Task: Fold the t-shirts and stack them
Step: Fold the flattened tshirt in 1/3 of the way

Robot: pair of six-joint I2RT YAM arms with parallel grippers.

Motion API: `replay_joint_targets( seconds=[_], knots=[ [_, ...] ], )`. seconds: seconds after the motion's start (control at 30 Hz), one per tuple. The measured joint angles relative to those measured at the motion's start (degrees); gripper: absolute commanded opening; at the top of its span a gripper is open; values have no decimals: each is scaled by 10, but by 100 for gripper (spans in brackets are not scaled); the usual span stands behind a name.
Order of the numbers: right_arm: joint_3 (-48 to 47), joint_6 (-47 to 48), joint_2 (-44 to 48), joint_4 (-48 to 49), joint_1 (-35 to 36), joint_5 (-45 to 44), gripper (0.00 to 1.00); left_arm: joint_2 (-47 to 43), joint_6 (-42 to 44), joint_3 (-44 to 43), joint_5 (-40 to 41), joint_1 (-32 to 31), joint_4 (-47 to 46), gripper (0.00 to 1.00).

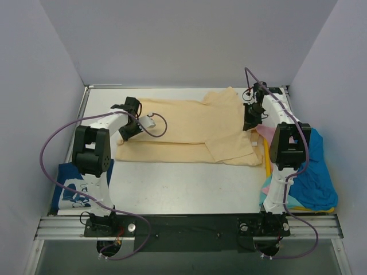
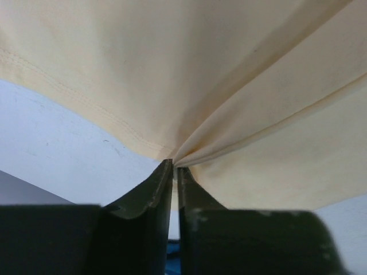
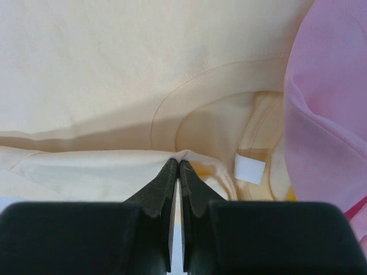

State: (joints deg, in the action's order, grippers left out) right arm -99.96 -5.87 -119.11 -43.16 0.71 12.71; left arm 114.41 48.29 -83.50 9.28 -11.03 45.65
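Observation:
A tan t-shirt (image 1: 189,129) lies spread across the far half of the table, partly folded, with a sleeve flap at its right. My left gripper (image 1: 127,133) is at its left hem. In the left wrist view the jaws (image 2: 174,164) pinch a gathered fold of the tan cloth (image 2: 200,69) at their tips. My right gripper (image 1: 250,123) is at the shirt's right end. In the right wrist view it (image 3: 178,162) is shut on the tan cloth (image 3: 114,69) beside the collar and its white label (image 3: 250,168).
A pink t-shirt (image 1: 265,134) (image 3: 327,114) lies just right of the tan one, under the right arm. A bright blue t-shirt (image 1: 312,172) is heaped at the near right over teal cloth (image 1: 265,195). A navy printed t-shirt (image 1: 71,186) lies at the near left.

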Motion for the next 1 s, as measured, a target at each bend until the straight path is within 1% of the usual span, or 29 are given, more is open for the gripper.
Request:
replay_joint_targets(
  seconds=[0.03,0.07,0.1,0.13,0.2,0.27,0.37,0.43,0.47,0.5,0.57,0.63,0.7,0.8,0.87,1.0],
  knots=[
    [-3,0,-1,-1,0,0,9,0,-2,0,2,0,0,29],
    [-7,0,-3,-2,0,-1,22,0,-4,0,3,0,-1,35],
    [-12,0,-6,-1,0,-3,27,0,-8,0,7,0,-2,41],
    [-14,-4,-7,0,0,-6,34,0,-13,-1,12,0,-5,46],
    [-16,-3,-8,1,0,-12,38,0,-24,-4,24,1,-14,50],
    [-21,-6,-8,1,0,-16,40,0,-38,-13,45,2,-31,51],
    [-24,-15,-2,1,0,-21,40,0,-65,-39,78,10,-55,51],
    [-17,-22,14,4,0,-27,40,0,-84,-61,84,18,-61,47],
    [-7,-28,28,8,0,-31,39,-2,-90,-68,83,21,-62,41],
    [10,-34,49,10,0,-37,39,-7,-96,-69,80,25,-65,38],
    [50,-50,98,10,0,-47,40,-25,-101,-62,60,29,-61,36],
    [108,-70,160,9,0,-58,40,-64,-89,-27,16,26,-55,37],
    [157,-89,205,10,0,-67,42,-116,-64,30,-28,12,-47,45],
    [237,-117,243,9,1,-79,44,-176,-19,117,-64,-19,-28,50],
    [285,-132,246,10,3,-89,45,-189,10,164,-79,-35,-18,52],
    [342,-153,243,14,5,-110,47,-174,41,219,-68,-33,-23,55]
  ],
)
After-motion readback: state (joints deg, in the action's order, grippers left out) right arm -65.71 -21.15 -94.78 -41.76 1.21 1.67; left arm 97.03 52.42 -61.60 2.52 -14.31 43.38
